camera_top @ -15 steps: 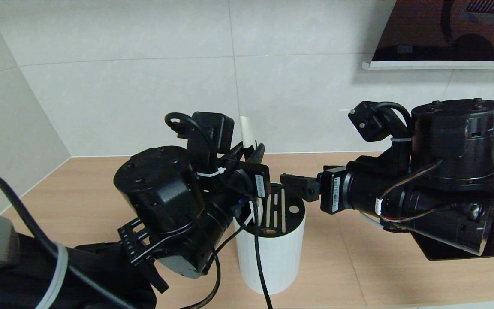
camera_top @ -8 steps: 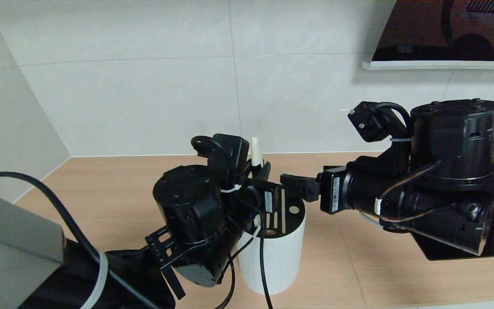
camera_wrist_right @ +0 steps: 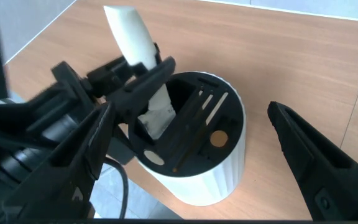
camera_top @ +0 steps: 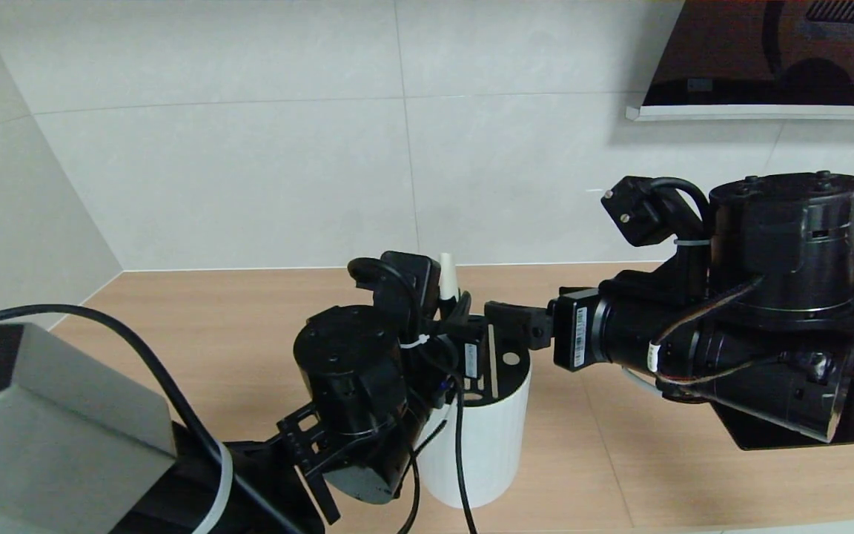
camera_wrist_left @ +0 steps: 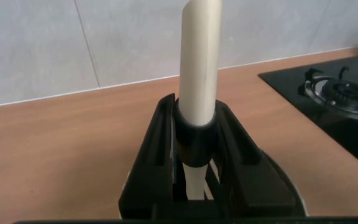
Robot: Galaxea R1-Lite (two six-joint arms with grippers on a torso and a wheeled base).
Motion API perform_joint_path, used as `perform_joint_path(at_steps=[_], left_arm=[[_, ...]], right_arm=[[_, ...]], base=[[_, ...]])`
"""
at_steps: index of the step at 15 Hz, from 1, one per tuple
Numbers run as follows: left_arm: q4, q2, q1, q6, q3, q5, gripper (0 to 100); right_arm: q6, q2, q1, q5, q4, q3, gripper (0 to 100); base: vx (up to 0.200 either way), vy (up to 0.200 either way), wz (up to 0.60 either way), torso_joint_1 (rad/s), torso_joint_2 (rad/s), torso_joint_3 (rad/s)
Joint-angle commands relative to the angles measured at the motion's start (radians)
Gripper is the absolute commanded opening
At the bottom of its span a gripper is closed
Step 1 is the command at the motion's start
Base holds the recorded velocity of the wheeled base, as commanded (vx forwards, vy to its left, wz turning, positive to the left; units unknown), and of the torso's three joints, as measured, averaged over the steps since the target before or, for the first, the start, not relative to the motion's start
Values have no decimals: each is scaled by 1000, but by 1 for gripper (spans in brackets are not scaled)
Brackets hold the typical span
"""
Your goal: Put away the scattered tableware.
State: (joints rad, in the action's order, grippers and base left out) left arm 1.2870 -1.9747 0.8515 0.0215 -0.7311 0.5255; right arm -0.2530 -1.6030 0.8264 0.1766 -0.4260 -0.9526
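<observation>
A white cylindrical holder (camera_top: 486, 437) with a black slotted top stands on the wooden counter (camera_top: 197, 326). My left gripper (camera_top: 458, 313) is directly above its top, shut on a cream-handled utensil (camera_top: 447, 276) held upright. The utensil's lower end goes down into the holder and is hidden. The left wrist view shows the handle (camera_wrist_left: 199, 68) clamped between the left gripper (camera_wrist_left: 199, 134) fingers. My right gripper (camera_top: 514, 324) sits at the holder's right rim, open. From the right wrist, the holder (camera_wrist_right: 210, 180) lies between the right gripper's (camera_wrist_right: 190, 107) wide-spread fingers, with the handle (camera_wrist_right: 132, 40) beside it.
A black gas stove (camera_wrist_left: 334, 93) sits on the counter to the right, partly behind my right arm (camera_top: 768, 434). A range hood (camera_top: 768, 59) hangs at the upper right. Tiled walls close the back and left. Bare counter lies left of the holder.
My left arm has moved right and down, lowering the cream-handled utensil into the holder's top. The right arm has stayed still.
</observation>
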Motion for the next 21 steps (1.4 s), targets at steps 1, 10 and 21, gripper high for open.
perform_joint_path(at_steps=[1,10,21], left_arm=[[-2,-6,0,0,5,1,0],[-9,-9,0,-2,12,16,100],[-227,404,-35,-8,139,-12,100]], right_arm=[[0,-2,0,0,0,1,100],[1,-2,-1,1,0,1,100],[35,21,-67,121,-36,-2,100]], base=[[0,0,0,0,0,0],[0,0,0,0,0,0],[0,0,0,0,0,0]])
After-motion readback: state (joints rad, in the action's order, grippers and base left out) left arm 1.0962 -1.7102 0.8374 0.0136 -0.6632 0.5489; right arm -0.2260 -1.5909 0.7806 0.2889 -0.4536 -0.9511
